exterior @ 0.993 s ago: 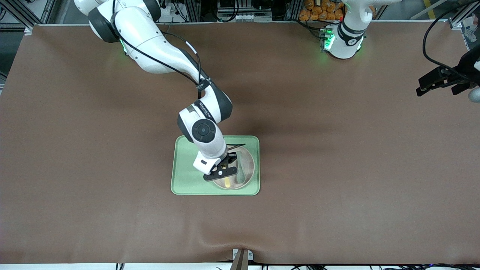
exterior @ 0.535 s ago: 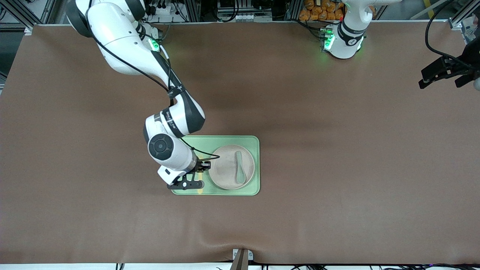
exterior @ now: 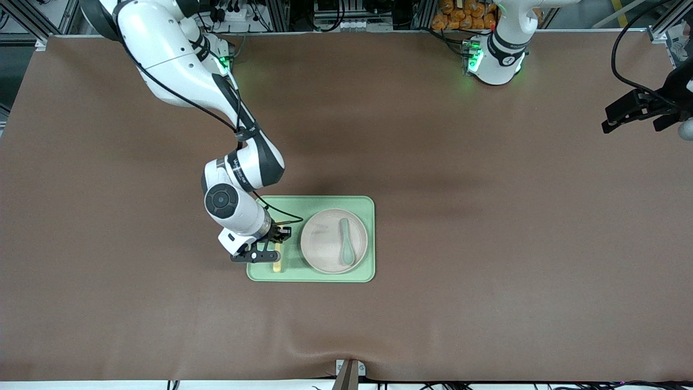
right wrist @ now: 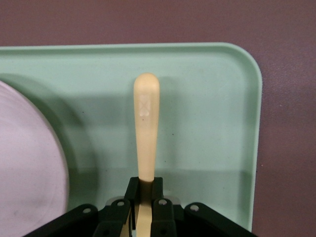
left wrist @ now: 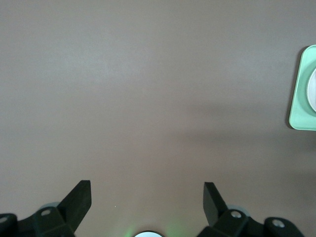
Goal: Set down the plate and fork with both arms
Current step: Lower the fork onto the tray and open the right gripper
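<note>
Table (exterior: 487, 244) was bare apart from the tray (exterior: 260, 273). Plate (exterior: 325, 246) sat in the tray at the end toward the left arm, spoon (exterior: 345, 248) lying on it.

Left arm waited: left gripper (exterior: 639, 111) hung over the table's left-arm end, well apart from the tray, jaws wide apart and empty.

Right gripper (exterior: 273, 246) was low over the tray's open strip beside the plate, jaws clamped on the fork (right wrist: 146, 133) at the tine end, handle pointing out toward the front camera.

Looked like the fork placement step, close to release. To do it well: get the fork flat on the tray floor first, parallel to the plate edge and clear of the rim, then open and lift straight up. Opening early would let the handle bounce. Any sideways drag risks nudging the plate.
</note>
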`<state>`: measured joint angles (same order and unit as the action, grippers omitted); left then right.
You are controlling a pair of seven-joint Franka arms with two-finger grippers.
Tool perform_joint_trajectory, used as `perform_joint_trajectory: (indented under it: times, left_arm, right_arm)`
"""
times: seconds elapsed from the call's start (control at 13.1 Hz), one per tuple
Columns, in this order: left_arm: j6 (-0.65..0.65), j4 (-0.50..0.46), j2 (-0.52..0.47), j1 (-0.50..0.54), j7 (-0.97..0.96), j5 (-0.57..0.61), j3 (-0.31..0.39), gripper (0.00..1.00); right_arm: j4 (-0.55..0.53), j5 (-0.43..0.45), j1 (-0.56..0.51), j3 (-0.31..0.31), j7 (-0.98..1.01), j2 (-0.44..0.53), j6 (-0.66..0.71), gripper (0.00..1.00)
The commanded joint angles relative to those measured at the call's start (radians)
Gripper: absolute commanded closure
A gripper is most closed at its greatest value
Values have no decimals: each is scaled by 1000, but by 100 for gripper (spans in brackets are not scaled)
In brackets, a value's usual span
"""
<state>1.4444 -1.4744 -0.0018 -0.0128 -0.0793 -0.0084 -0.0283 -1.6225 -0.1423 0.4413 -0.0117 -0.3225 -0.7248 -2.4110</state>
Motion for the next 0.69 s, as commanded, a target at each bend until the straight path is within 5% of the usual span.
perform_joint_trajectory:
  times: [0.0, 0.15, 0.31, 0.46, 0.61]
  left_arm:
    - [1, 5, -3, -10, 13, 22, 2, 0]
    - [1, 5, -3, -4, 16, 22, 2, 0]
    - [1, 3, -4, -1, 18, 22, 2, 0]
    - [1, 3, -4, -3, 18, 22, 2, 0]
    - [1, 3, -4, -1, 18, 22, 2, 0]
  right_arm:
    - [-80, -20, -16, 12, 31, 51, -30, 100]
    - [-88, -20, -16, 12, 31, 53, -36, 100]
    - [-117, -20, -15, 12, 30, 51, -85, 87]
    - [-117, -20, -16, 12, 23, 53, -76, 45]
    - [-103, -20, -19, 12, 28, 56, -73, 19]
